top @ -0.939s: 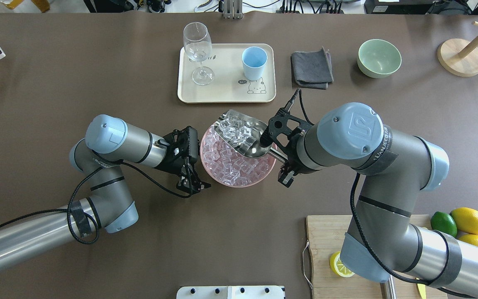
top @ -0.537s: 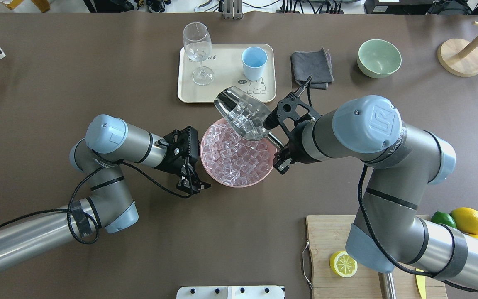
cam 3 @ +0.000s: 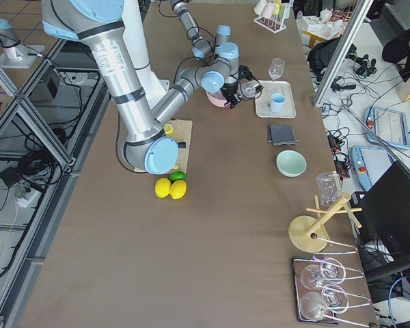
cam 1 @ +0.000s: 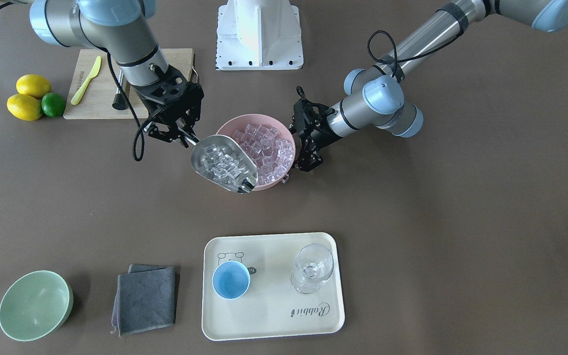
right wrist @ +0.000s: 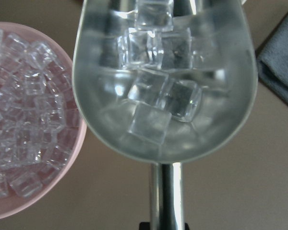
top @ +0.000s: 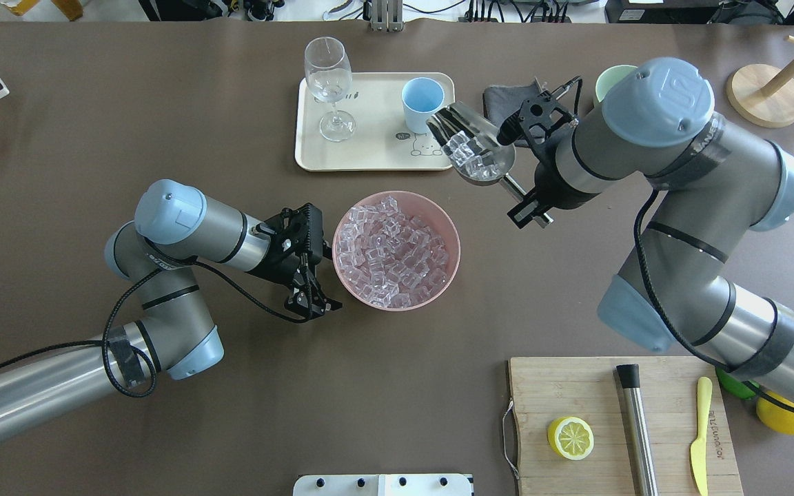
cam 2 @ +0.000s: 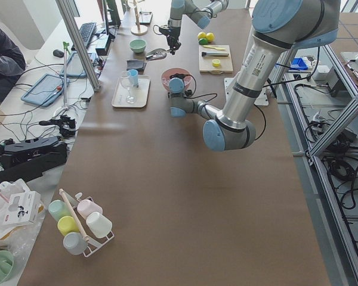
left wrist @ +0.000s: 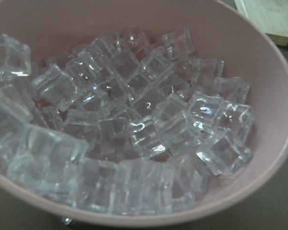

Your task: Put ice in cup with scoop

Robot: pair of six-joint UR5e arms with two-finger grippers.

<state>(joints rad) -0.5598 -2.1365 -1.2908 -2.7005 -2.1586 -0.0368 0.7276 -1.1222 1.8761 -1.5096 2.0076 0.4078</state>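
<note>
Scoop (right wrist: 221,96) (ice (right wrist: 151,122) inside) juts forward from the right gripper (top: 526,203).

We log the right arm stretched toward the table's far edge, elbow bent, right pincer (top: 524,203) clamped on the scoop (top: 474,146) handle. Left arm comes low from the near-left corner, wrist bent, left pincer (top: 314,300) mid-table, jaws unclear.
</note>
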